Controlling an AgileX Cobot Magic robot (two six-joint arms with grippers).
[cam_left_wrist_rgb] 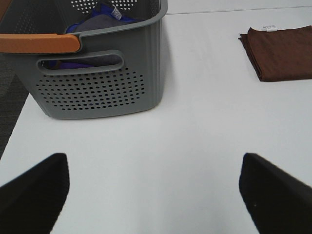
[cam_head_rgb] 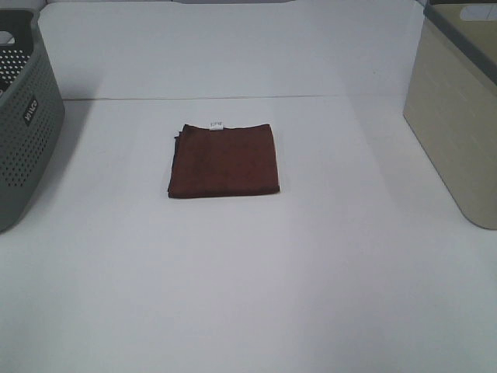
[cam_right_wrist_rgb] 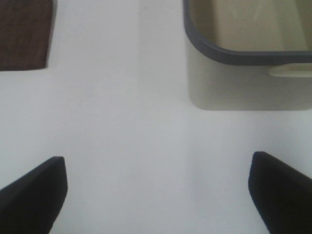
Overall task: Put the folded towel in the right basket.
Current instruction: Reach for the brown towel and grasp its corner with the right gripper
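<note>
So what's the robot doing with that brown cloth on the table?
Nothing yet. The folded towel lies flat in the middle of the white table, untouched. It is meant to go into the beige basket on the right. A grey basket on the left holds some blue cloth. The left gripper and the right gripper are both open over bare table, holding nothing.

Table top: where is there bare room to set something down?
Bare: the near side of the table, before the brown towel, and the gaps from towel to grey basket and to beige basket. Crowded only at the side edges.
</note>
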